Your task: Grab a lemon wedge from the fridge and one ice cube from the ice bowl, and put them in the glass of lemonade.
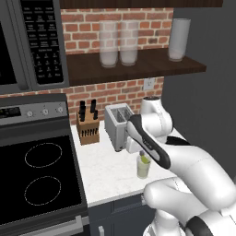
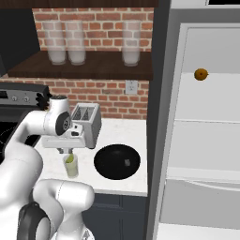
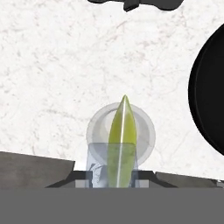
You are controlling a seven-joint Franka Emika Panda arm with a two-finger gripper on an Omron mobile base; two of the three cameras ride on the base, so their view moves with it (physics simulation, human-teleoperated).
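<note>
Pinched between the pincer [image 3: 118, 175] tips at the bottom of the hand view, the ice cube [image 3: 122, 135] hangs over the mouth of the glass of lemonade [image 3: 120, 127], the jaws closed on its flanks and the lemon wedge already in the glass. Light, soft-fleshed and probably slick at the cut faces, the wedge looks best held across its firmer rind sides; a hard squeeze would likely crush it or shoot it out. Thin and tippable, the glass of lemonade [image 1: 143, 167] should not be nudged by the descending fingers. Read from left to right, the left base view offers the black stove top [image 1: 37, 179], a knife block [image 1: 87, 124], the toaster [image 1: 117, 125] and the glass on the white counter [image 1: 108, 177], with the arm crossing over it. Seen from the other side, the right base view adds what that angle hides: the ice bowl [image 2: 117, 161] just beside the glass [image 2: 71, 165], and further right the open fridge [image 2: 206, 140] with a round orange ball [image 2: 200, 74] on an upper shelf. All the cameras show the wedge in the glass.
</note>
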